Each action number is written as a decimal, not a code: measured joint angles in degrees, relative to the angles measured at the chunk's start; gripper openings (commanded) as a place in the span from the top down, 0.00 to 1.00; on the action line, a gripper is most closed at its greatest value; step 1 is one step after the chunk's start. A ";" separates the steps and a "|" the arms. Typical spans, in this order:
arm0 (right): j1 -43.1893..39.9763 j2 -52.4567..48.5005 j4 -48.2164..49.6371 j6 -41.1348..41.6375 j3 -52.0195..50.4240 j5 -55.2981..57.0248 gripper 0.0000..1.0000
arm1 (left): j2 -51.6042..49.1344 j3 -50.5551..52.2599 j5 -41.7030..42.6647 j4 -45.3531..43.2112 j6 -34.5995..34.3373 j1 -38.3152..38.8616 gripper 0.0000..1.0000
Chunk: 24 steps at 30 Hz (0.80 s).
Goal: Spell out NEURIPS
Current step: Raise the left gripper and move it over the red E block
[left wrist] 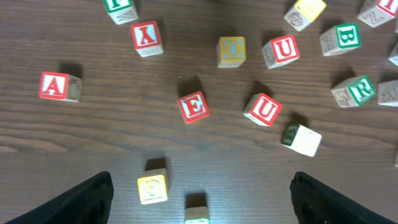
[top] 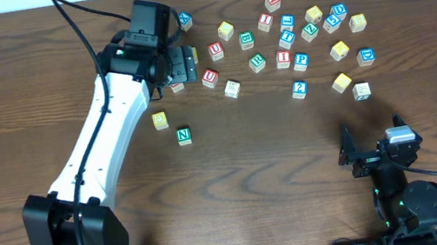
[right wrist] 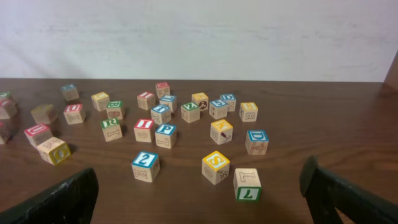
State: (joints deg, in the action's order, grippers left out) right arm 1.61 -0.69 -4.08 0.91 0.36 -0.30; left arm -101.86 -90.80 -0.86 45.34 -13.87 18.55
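My left gripper (top: pixel 184 63) hovers open over the left part of the cube scatter, with nothing between its fingers. Below it in the left wrist view lie a red E cube (left wrist: pixel 193 107) and two red U cubes (left wrist: pixel 265 110) (left wrist: pixel 281 51), with a green R cube (left wrist: pixel 357 90) to the right. A yellow-faced cube (left wrist: pixel 152 186) and the green N cube (top: pixel 184 135) lie apart, nearer the front. The red I (top: pixel 283 58) and blue P (top: pixel 301 61) sit mid-cluster. My right gripper (top: pixel 366 154) rests open at the front right, facing a yellow S cube (right wrist: pixel 216 163).
Other lettered cubes lie around: red A (left wrist: pixel 56 86), red Y (left wrist: pixel 147 35), yellow O (left wrist: pixel 231 50), green B (left wrist: pixel 343 37), blue 2 (right wrist: pixel 145 163), a green 7 cube (right wrist: pixel 247 185), blue D (right wrist: pixel 257 140). A pale wall stands behind the table's far edge.
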 measured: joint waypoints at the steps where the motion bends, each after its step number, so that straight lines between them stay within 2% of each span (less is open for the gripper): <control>1: 0.00 0.00 0.00 0.00 0.00 0.00 0.01 | -0.02 -0.02 -0.09 -0.07 -0.09 -0.26 0.14; 7: 0.00 0.00 0.00 0.00 0.00 0.00 0.01 | -3.63 -4.42 -0.68 0.94 -2.27 -0.87 0.14; 18: 0.00 0.00 0.00 0.00 0.00 0.00 0.01 | -22.40 -23.02 -0.81 14.10 -8.11 -0.87 0.14; 24: 0.00 0.00 0.00 0.00 0.00 0.02 0.01 | -23.08 -25.64 -0.79 14.38 -11.08 -1.62 0.16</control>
State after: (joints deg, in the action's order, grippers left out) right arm 1.61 -0.69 -4.08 0.91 0.36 -0.27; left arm -124.95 -116.44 -1.65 59.72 -24.95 16.93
